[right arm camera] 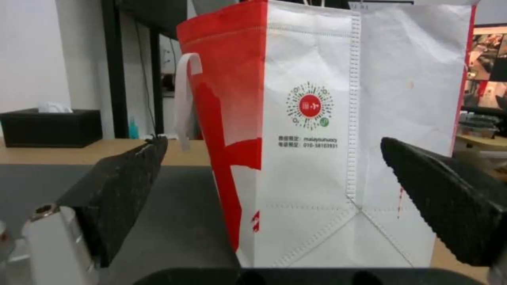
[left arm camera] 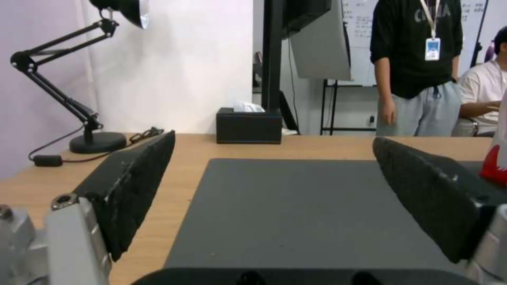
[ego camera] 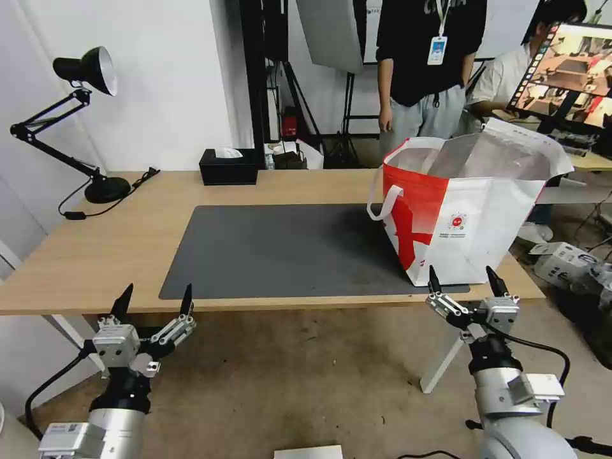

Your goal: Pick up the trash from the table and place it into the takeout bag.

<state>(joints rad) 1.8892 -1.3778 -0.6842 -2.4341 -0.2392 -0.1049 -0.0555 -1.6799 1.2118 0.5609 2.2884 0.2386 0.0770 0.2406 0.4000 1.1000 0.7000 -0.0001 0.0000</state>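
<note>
The takeout bag [ego camera: 465, 210], red and white with foil lining, stands open on the right end of the dark grey mat [ego camera: 280, 248] on the table [ego camera: 95, 255]. Its white strap handle [ego camera: 381, 204] hangs on its left side. Up close, the bag [right arm camera: 338, 130] shows its round logo. No trash lies on the table top; the bag's inside is hidden. My left gripper [ego camera: 154, 301] hangs open in front of the table's near left edge. My right gripper [ego camera: 464, 280] is open just in front of the bag's near corner. Both hold nothing.
A black desk lamp [ego camera: 83, 121] stands at the far left and a black tissue box [ego camera: 227, 166] at the far edge. People and a monitor [ego camera: 570, 76] are behind the table. Boxes [ego camera: 561, 261] lie on the floor at the right.
</note>
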